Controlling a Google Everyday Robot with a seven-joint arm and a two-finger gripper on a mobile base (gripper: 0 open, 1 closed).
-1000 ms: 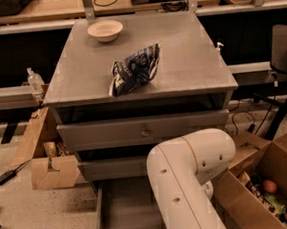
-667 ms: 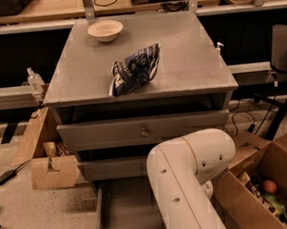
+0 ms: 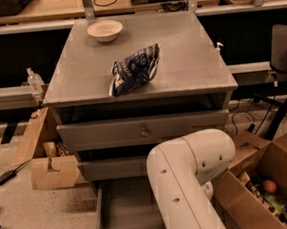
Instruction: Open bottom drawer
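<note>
The grey cabinet (image 3: 139, 61) stands in the middle of the camera view. Its bottom drawer (image 3: 127, 211) is pulled out toward me, showing a plain grey tray interior; its front and knob are cut off by the frame's lower edge. Above it sit the mid-sized drawer front (image 3: 113, 168) and the tall top drawer front (image 3: 105, 134) with a brassy knob (image 3: 144, 132), both pushed in. My white arm (image 3: 189, 182) rises from the lower edge and covers the right part of the drawers. The gripper is hidden behind the arm, out of sight.
A white bowl (image 3: 105, 30) and a dark blue snack bag (image 3: 133, 69) lie on the cabinet top. Cardboard boxes stand on the floor at the left (image 3: 50, 167) and the right (image 3: 270, 185), the right one holding several items. A black chair (image 3: 284, 54) stands at the right.
</note>
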